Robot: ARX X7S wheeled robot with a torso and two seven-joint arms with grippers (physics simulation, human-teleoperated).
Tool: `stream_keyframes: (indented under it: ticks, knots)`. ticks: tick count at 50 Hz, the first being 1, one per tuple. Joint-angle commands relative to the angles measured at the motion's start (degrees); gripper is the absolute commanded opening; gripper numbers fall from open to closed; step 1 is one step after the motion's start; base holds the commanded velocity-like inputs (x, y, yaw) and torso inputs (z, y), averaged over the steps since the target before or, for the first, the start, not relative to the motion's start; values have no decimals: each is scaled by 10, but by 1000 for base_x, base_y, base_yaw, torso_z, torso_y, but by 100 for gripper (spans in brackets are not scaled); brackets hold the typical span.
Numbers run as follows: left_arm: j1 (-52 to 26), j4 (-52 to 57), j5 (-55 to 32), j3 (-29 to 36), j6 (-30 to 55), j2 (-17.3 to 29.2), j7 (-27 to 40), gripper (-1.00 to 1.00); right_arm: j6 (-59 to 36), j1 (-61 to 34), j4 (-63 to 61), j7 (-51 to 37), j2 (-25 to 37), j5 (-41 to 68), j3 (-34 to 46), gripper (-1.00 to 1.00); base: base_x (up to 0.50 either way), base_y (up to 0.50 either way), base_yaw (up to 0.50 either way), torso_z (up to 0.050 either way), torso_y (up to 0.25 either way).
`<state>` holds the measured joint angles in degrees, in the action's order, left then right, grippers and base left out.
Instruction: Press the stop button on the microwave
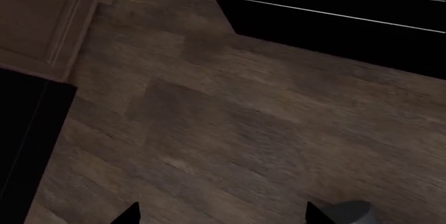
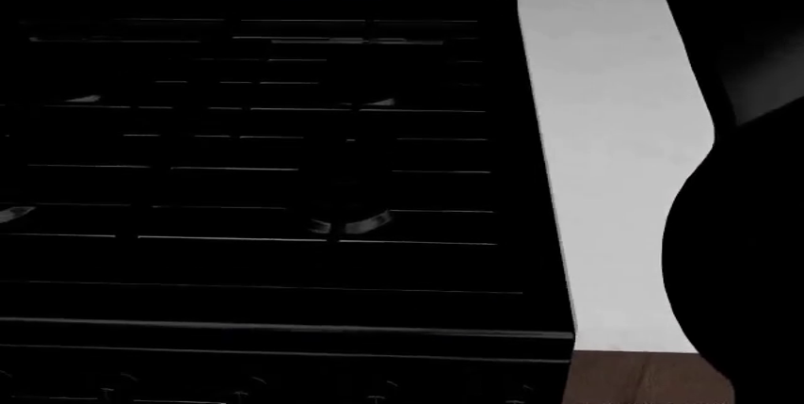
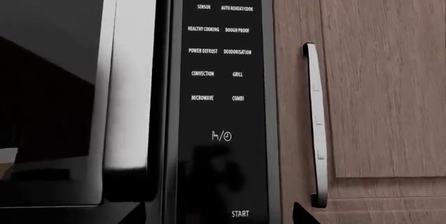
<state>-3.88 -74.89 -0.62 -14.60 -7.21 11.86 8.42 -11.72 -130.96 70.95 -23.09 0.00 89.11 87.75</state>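
Observation:
The microwave's black control panel (image 3: 221, 78) fills the right wrist view, with white labels from SENSOR down to COMBI, a clock symbol (image 3: 221, 136) and START (image 3: 239, 213) at the frame's edge. No stop label shows. The microwave's door window (image 3: 49, 88) and silver frame lie beside the panel. My right gripper (image 3: 219, 216) faces the panel close up, open and empty, with only its two dark tips showing either side of START. My left gripper (image 1: 221, 216) is open and empty, pointing at the wooden floor (image 1: 230, 125). In the head view the right arm (image 2: 741, 234) is a dark shape.
A wooden cabinet door (image 3: 376, 78) with a long metal handle (image 3: 317, 125) stands right beside the panel. A black stove top with grates (image 2: 264, 169) fills the head view, with a white counter (image 2: 616, 169) beside it. Dark cabinet fronts (image 1: 335, 10) border the floor.

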Motion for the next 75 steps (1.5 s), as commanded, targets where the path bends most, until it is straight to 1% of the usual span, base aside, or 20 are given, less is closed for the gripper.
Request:
stream_keyframes:
  ticks: [1,4,10,21,26,36,42,52,58,62,75]
  knots:
    - [1,-1,0,0,0,-1,0,100,11,2,-6,-8,0,12,25,100,0,0,0,50,107]
    - [1,-1,0,0,0,-1,0,100,13,2,-11,-6,0,4,27,100,0,0,0,50,107]
    - [1,-1,0,0,0,-1,0,100,9,7,-7,-8,0,-14,27,100,463,-2,0,50,107]
    - [1,-1,0,0,0,-1,0,100,27,6,-6,-6,0,-33,17,100,0,0,0,50,107]
    - [1,-1,0,0,0,-1,0,100,29,6,4,-1,0,-26,11,100,496,-158,0,50,107]
    - [1,-1,0,0,0,-1,0,100,22,6,-4,7,0,-19,10,100,9,0,0,50,107]
    - [1,-1,0,0,0,-1,0,100,34,8,-5,4,0,-13,12,100,424,0,0,50,107]
    - [1,-1,0,0,0,-1,0,100,40,10,-8,2,0,-21,15,100,0,0,0,50,107]
    - [1,-1,0,0,0,-1,0,100,48,14,-6,7,0,-19,14,100,494,0,0,50,107]
    - [1,-1,0,0,0,-1,0,100,45,16,-7,5,0,-23,17,100,0,0,0,50,107]
    - [1,-1,0,0,0,-1,0,100,34,-20,-3,-2,0,-28,13,100,0,0,0,50,107]
